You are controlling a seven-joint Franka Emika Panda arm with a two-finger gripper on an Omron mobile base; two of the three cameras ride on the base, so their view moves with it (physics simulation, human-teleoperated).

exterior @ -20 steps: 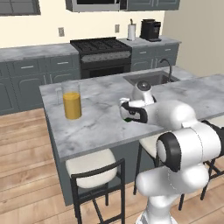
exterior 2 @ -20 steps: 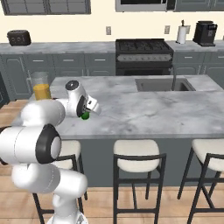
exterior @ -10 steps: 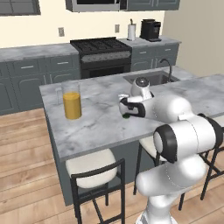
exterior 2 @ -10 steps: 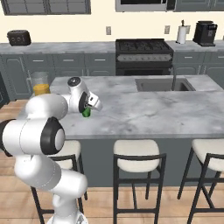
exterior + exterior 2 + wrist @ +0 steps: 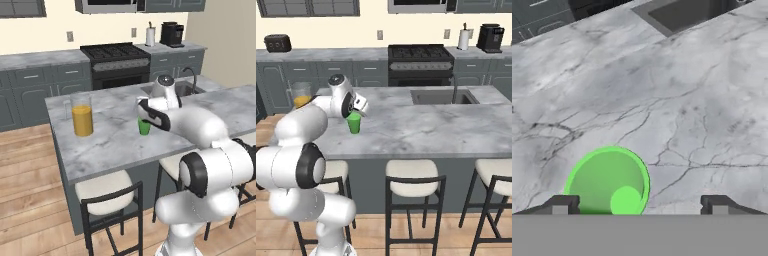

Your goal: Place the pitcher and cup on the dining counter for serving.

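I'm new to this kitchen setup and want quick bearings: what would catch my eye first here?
The bright green cup stands upright on the marble counter, just below the open gripper of the white arm. To its left, apart from it, a clear pitcher of orange juice stands near the counter's end. Behind them is a black stove against the back wall.

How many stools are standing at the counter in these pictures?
3. In the right base view: one stool partly behind the robot, one in the middle, one at the right. More may be hidden beyond the frame.
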